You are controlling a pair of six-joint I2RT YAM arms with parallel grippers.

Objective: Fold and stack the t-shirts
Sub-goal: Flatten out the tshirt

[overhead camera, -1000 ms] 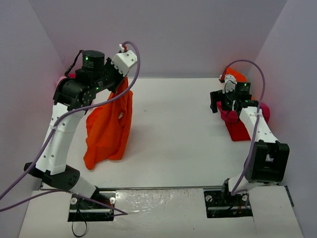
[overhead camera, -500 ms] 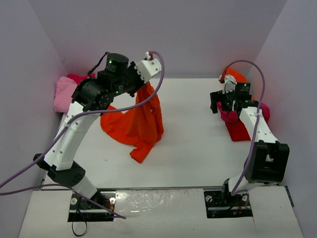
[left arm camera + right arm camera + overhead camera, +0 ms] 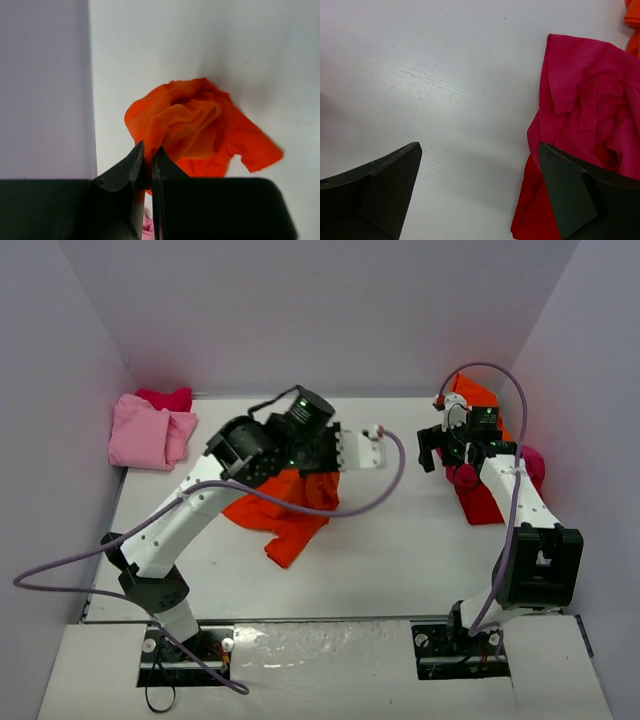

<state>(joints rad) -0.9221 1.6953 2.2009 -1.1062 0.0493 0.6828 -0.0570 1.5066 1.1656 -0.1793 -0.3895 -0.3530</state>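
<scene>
Two arms: our left jaws pinch a fold of the bright orange cloth t-shirt point(image 3: 200, 125); our right jaws gape empty beside the magenta and red cloth shirts point(image 3: 590, 100).
Change: the orange shirt hung high at left a second ago; now it slumps in the middle of the white surface point(image 3: 400, 540).
Meaning: we judge spreading comes next.
</scene>
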